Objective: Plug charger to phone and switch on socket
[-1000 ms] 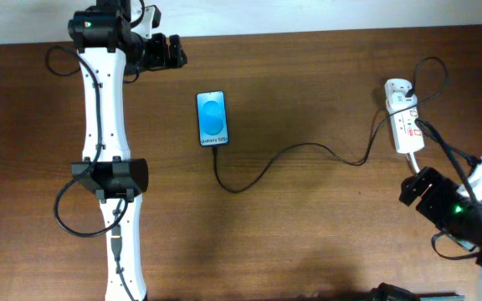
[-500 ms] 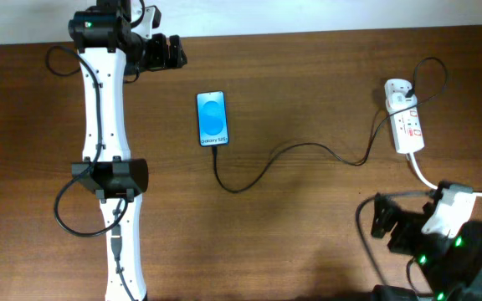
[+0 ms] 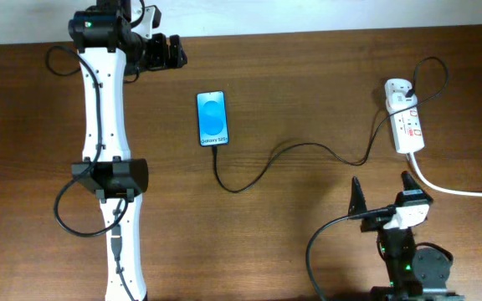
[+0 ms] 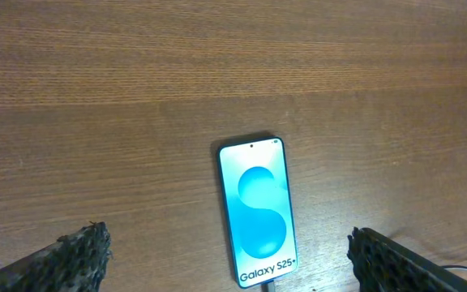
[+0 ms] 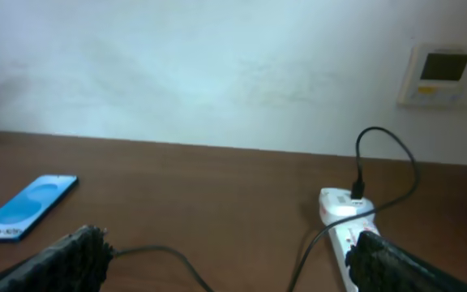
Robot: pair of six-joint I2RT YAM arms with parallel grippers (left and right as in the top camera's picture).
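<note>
The phone (image 3: 212,118) lies flat on the wooden table with its blue screen lit; it also shows in the left wrist view (image 4: 258,212) and the right wrist view (image 5: 27,207). The charger's thin black cable (image 3: 308,145) runs from the phone's near end, where its tip (image 4: 271,285) sits in the port, to the white plug (image 3: 398,89) in the socket (image 3: 407,121). My left gripper (image 3: 174,52) is open and empty, hovering behind the phone (image 4: 227,238). My right gripper (image 3: 383,194) is open and empty, in front of the socket (image 5: 233,251).
The socket's thick white cord (image 3: 458,191) runs off to the right edge. The left arm (image 3: 107,125) stretches along the table's left side. A white wall with a small control panel (image 5: 440,75) stands behind the table.
My right arm has swung from the right edge beside the socket to the front of the table, left of the white cord. The left arm, phone and cable have not moved.
</note>
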